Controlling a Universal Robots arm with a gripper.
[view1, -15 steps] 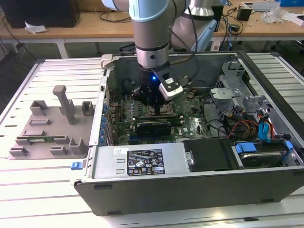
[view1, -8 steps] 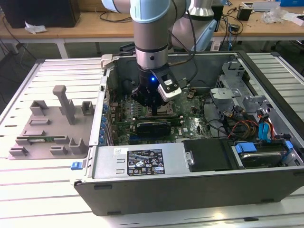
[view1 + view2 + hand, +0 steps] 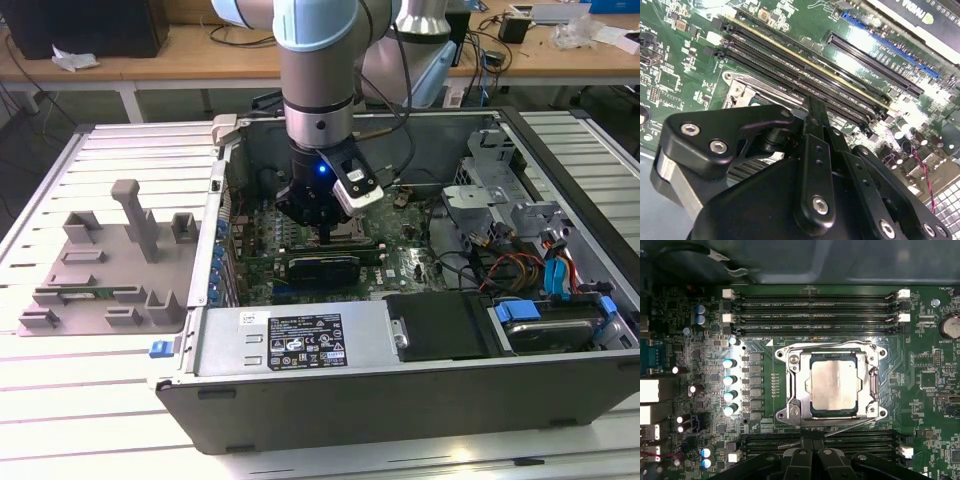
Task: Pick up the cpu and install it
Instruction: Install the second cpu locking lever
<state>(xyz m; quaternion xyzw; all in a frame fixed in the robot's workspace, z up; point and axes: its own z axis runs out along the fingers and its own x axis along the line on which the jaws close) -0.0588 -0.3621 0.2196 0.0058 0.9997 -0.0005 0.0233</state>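
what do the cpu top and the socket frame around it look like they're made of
The cpu top looks like brushed, matte silver-grey metal with soft streaky glare. The socket frame around it seems bare stamped metal, shinier, with bright edges and screws at its corners. Neither material is certain from looks alone.

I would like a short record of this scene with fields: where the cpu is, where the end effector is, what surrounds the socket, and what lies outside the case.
cpu: the cpu lies flat inside the socket frame on the motherboard, in the first wrist view
end effector: the end effector is down inside the computer case, above the motherboard
around socket: memory slots run along one side; capacitors stand beside another
outside case: a grey fixture tray rests on the table, at the exterior view's left
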